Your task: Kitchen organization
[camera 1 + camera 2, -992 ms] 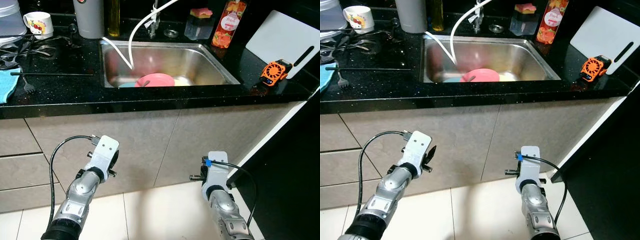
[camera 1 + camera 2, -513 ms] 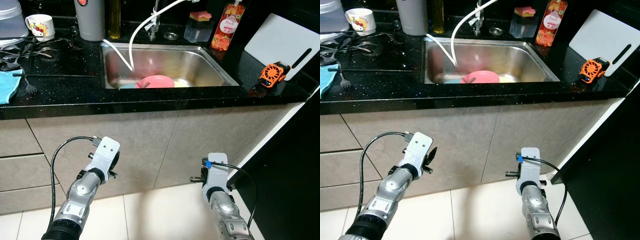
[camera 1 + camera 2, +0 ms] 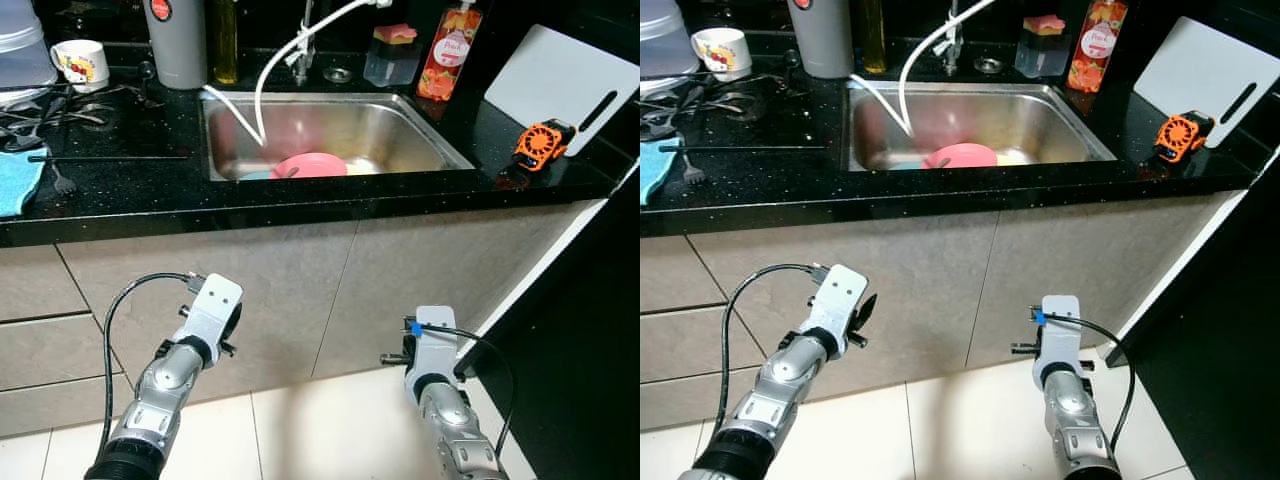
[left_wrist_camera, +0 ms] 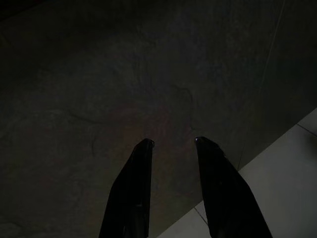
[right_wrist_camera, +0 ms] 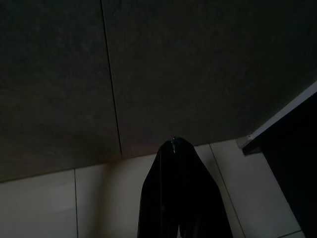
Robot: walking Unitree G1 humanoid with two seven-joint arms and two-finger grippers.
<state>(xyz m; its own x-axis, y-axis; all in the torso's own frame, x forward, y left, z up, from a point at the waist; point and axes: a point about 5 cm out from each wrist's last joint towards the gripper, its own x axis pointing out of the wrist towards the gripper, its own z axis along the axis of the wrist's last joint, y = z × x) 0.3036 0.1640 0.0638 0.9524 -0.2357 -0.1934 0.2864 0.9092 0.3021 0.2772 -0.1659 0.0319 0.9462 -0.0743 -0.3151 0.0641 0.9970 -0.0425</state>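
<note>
The left gripper (image 4: pixel 173 143) is held low in front of the grey cabinet fronts (image 3: pixel 300 290), its two black fingers parted by a narrow gap with nothing between them. The right gripper (image 5: pixel 174 141) is likewise held low, near the pale floor tiles (image 5: pixel 59 198), and its fingers are pressed together, empty. Above both arms a black speckled countertop (image 3: pixel 120 185) is seen, with a stainless steel sink (image 3: pixel 400 125) set into it. A pink bowl (image 3: pixel 308 165) is lying in the sink, and a white hose (image 3: pixel 270 70) is hung from the faucet (image 3: pixel 303 40) into the basin. Behind the sink a red bottle (image 3: pixel 442 60) and a clear container topped by a sponge (image 3: pixel 392 55) are placed. At the robot's right, an orange fan-like gadget (image 3: pixel 538 145) is set on the counter just beside a white cutting board (image 3: pixel 555 80). At the left, a printed mug (image 3: pixel 78 62), a grey canister (image 3: pixel 178 40), a fork (image 3: pixel 62 175) and a blue cloth (image 3: pixel 15 180) are found.
</note>
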